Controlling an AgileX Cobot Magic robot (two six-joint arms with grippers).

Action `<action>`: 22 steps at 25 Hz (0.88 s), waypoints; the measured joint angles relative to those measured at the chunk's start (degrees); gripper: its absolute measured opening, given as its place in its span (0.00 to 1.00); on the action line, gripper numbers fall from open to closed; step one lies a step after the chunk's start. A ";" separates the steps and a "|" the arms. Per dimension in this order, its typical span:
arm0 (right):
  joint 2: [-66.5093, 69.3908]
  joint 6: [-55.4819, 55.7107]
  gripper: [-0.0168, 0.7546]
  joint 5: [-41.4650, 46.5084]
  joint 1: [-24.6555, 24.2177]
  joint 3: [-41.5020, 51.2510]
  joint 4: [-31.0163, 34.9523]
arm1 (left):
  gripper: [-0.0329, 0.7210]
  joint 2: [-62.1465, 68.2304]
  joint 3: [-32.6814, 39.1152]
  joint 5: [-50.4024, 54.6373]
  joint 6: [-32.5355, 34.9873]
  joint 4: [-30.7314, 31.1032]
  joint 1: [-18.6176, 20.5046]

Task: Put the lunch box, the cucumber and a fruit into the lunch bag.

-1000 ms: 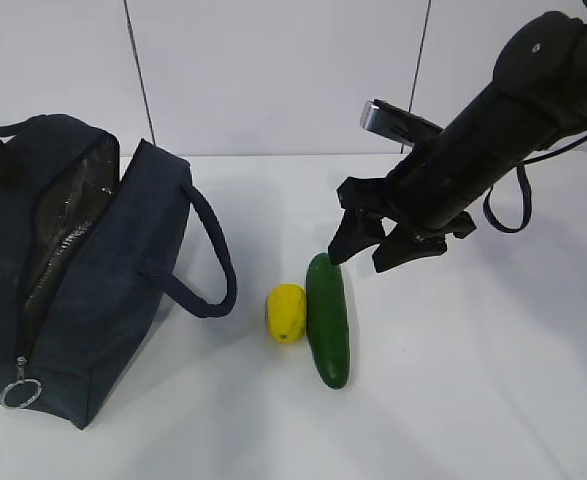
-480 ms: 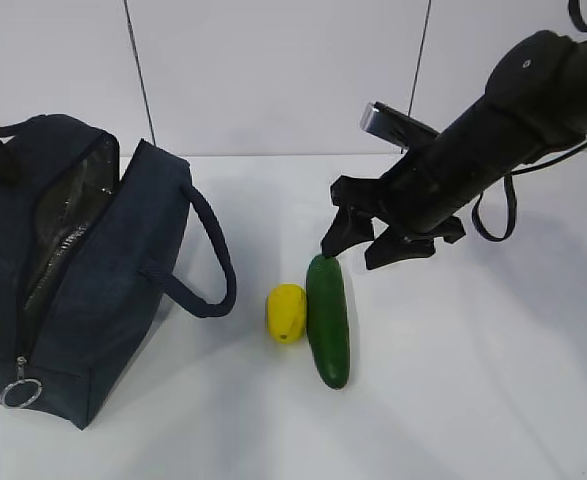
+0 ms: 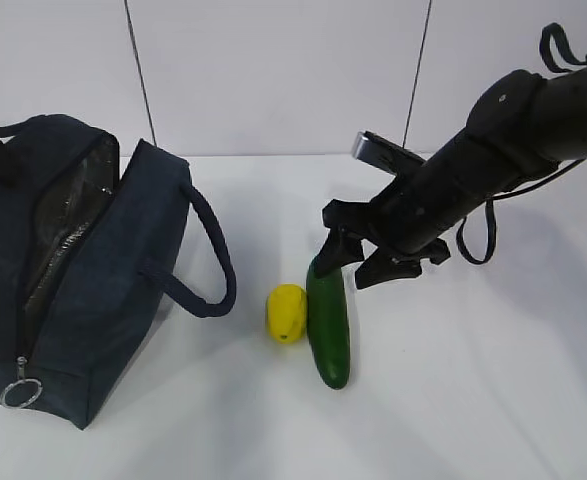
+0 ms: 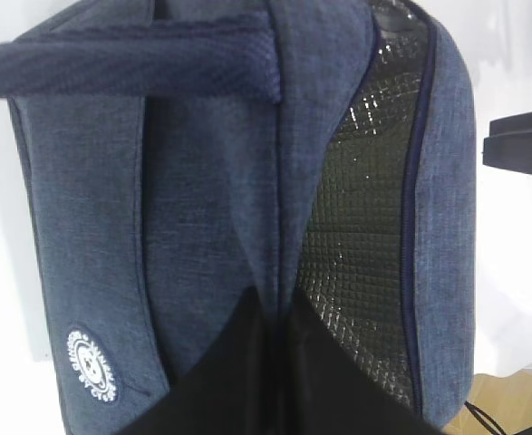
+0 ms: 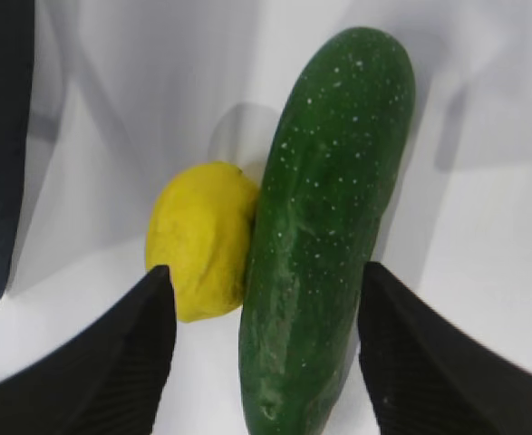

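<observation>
Fruit (image 5: 202, 240) touches cucumber (image 5: 324, 227), blocking that side; its other flank lies free.

The right arm is reaching in from the right, sloping down toward the middle, its right gripper (image 3: 357, 262) spreading its jaws wide, fingers (image 5: 111, 362) pointing downward. The left gripper (image 4: 275, 381) is sitting closed at the left edge.

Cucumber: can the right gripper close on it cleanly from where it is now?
Probably not cleanly. The right gripper is open and straddles the cucumber, but the yellow fruit lies against it, near one finger, and might get pinched.
</observation>
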 joint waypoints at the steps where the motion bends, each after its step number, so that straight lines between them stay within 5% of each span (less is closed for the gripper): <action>1: 0.00 -0.25 0.62 -0.25 0.00 0.00 0.29 | 0.04 0.00 0.00 0.00 0.00 0.00 0.00; 22: 0.00 -0.73 0.62 -6.98 0.00 0.00 3.56 | 0.04 0.00 0.00 -0.70 0.00 0.00 0.00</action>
